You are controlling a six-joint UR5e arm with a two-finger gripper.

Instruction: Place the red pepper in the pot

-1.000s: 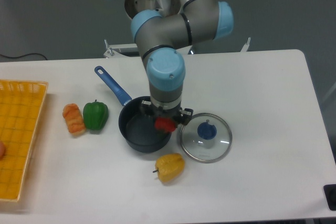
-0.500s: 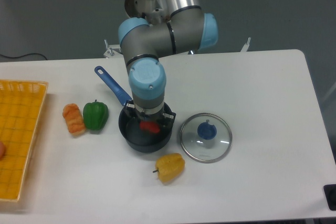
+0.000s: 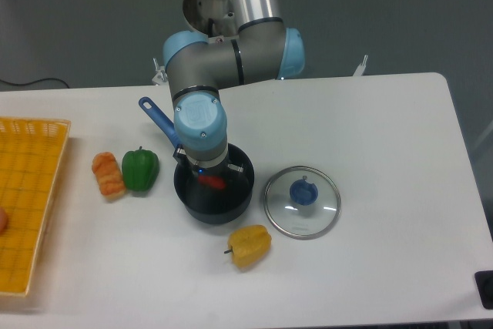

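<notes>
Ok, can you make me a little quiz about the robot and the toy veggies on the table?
1. True or false: the red pepper is over the pot.
2. Which lies nearest the glass lid? A) green pepper B) yellow pepper C) yellow basket
3. What colour is the pot's handle?

Key: 1 true. 2 B. 3 blue.
</notes>
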